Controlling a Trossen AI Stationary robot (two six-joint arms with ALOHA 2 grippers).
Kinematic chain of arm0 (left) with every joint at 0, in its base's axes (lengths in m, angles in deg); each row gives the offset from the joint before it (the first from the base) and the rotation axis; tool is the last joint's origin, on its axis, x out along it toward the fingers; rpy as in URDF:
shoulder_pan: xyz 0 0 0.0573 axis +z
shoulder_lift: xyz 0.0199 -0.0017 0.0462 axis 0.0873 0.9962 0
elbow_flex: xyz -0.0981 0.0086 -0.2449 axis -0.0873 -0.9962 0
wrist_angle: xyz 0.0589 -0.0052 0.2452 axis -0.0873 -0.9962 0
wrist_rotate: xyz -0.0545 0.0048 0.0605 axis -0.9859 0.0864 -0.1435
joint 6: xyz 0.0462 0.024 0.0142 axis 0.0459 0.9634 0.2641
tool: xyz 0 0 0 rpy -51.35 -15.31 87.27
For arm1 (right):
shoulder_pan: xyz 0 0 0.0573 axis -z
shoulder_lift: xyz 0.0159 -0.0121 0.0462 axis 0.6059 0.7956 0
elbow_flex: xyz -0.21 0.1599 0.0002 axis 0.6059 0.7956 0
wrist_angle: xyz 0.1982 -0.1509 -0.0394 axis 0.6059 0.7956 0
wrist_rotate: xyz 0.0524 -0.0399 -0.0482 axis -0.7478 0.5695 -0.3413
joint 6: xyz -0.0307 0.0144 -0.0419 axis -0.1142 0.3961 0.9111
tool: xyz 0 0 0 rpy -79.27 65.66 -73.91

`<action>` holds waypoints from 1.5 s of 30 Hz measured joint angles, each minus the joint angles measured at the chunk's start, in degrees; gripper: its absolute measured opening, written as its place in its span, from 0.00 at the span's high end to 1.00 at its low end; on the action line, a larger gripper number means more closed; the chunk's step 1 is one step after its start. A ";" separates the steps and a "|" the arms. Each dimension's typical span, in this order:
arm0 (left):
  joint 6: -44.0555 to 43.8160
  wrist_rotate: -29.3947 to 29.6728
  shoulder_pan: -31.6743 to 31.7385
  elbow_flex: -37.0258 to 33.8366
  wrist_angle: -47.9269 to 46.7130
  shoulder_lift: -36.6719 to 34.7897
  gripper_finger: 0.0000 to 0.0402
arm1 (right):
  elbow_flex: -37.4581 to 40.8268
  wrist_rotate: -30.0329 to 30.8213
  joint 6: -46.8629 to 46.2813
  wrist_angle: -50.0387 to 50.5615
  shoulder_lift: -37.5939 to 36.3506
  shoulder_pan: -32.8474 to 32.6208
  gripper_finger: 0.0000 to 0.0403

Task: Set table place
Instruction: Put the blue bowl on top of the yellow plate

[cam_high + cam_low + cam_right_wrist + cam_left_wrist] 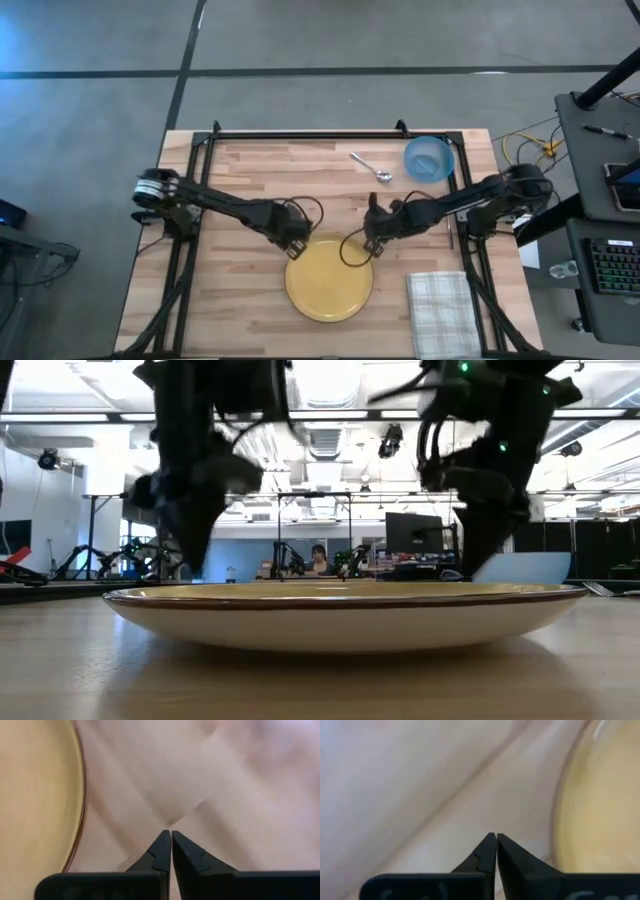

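Observation:
The round yellow plate (329, 280) lies flat on the table (240, 300), near its front middle, and fills the low view (345, 610). My left gripper (297, 247) is shut and points down just off the plate's far left rim (560, 820). My right gripper (374, 243) is shut and points down just off the far right rim (80, 795). In both wrist views bare wood separates the fingertips from the rim. The blue bowl (429, 158) and the silver spoon (370, 167) rest near the far edge. The checked napkin (443, 302) lies at the near right. A silver fork lies near the right frame rail, partly under my right arm.
Bare wood lies left of the plate and between the plate and the far edge. The black frame rail (310, 134) runs along the far edge. In the low view both grippers' fingertips show just above the plate, and a person sits far off in the room (320, 557).

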 joint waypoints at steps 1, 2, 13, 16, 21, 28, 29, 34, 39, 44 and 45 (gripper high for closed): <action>1.35 0.62 0.32 0.00 0.96 -1.49 1.00 | -0.03 1.23 1.02 0.13 -1.42 0.71 0.98; 3.17 1.00 0.59 -0.04 2.55 -2.94 1.00 | -0.09 2.10 1.99 0.14 -2.72 1.60 0.98; 20.68 3.42 3.04 -0.02 22.33 -13.26 1.00 | -0.11 3.05 4.50 -0.45 -18.13 9.74 0.98; 21.66 3.77 3.08 -0.02 26.02 -14.59 1.00 | -0.11 4.31 8.58 -3.57 -22.42 9.69 0.98; 21.37 4.38 3.63 -0.10 29.88 -15.24 1.00 | -0.22 2.65 13.21 -7.54 -27.43 10.57 0.98; 21.15 7.43 5.96 0.13 31.18 -14.36 1.00 | -0.22 2.37 12.89 4.77 -27.67 18.73 0.94; 21.03 7.48 6.51 0.12 31.10 -14.36 1.00 | -0.22 2.20 13.30 7.05 -27.21 20.17 0.92; 18.15 7.45 9.94 0.12 31.10 -14.58 1.00 | -0.20 -0.60 18.42 13.69 -23.88 27.07 0.79; 16.62 1.95 15.22 0.12 30.01 -15.11 1.00 | -1.10 -1.37 22.35 12.74 -18.96 33.48 0.69; 18.96 -7.42 22.89 -0.04 27.73 -15.13 1.00 | -3.66 -4.21 23.33 12.81 -11.62 40.73 0.63; 19.99 -9.61 24.46 -0.04 27.60 -15.13 1.00 | -4.21 -5.33 23.29 12.85 -10.18 41.55 0.62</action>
